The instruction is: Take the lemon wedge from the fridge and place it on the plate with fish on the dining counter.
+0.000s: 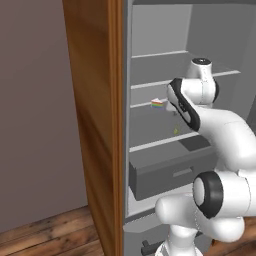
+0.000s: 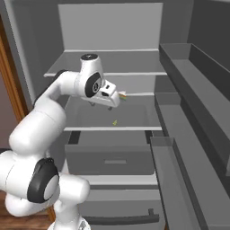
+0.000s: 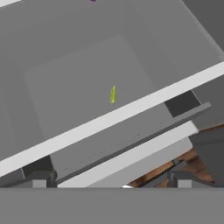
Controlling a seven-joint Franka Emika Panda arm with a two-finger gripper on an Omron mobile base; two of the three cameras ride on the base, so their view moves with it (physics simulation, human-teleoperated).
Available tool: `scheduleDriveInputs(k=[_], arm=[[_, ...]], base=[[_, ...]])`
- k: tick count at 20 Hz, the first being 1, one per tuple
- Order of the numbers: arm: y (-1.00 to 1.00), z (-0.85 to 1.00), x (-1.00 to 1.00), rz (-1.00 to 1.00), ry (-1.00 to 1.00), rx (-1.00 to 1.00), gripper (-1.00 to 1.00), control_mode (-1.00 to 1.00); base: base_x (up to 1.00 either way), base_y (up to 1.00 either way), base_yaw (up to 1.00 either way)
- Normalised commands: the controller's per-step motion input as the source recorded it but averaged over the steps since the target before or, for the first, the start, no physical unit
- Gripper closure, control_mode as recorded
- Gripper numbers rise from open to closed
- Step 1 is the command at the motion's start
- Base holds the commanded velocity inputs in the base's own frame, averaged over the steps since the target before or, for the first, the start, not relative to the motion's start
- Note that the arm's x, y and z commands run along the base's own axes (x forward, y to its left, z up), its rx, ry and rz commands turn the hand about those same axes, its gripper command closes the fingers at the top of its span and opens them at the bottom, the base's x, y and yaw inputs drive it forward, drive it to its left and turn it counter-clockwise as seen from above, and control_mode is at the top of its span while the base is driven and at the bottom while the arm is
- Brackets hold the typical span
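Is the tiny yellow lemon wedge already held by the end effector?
No, the tiny pale yellow lemon wedge lies on a grey shelf of the open grey fridge, with no end effector fingers touching it.

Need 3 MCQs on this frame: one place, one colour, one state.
1. The yellow-green sliver lies:
A) in the drawer
B) on the shelf above the drawer
C) on the floor

2. The fridge's outer side panel is:
A) wood
B) white
C) black

3. The fridge is:
A) shut
B) open
C) tipped over

Key:
1 B, it rests on the shelf over the drawer.
2 A, brown grain shows on the fridge.
3 B, its shelves are exposed.
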Motion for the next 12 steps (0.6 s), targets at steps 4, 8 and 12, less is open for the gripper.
scheduleDriveInputs(k=[4,8,12], arm=[[-0.35,-0.15,0.19,0.00,0.01,0.00,-1.00,-1.00],[-0.11,-0.52,0.16,0.00,0.04,0.00,-1.00,-1.00],[-0.01,-0.54,0.17,0.00,0.09,0.00,-1.00,-1.00]], base=[[0.00,0.00,0.00],[0.00,0.00,0.00],[0.00,0.00,0.00]])
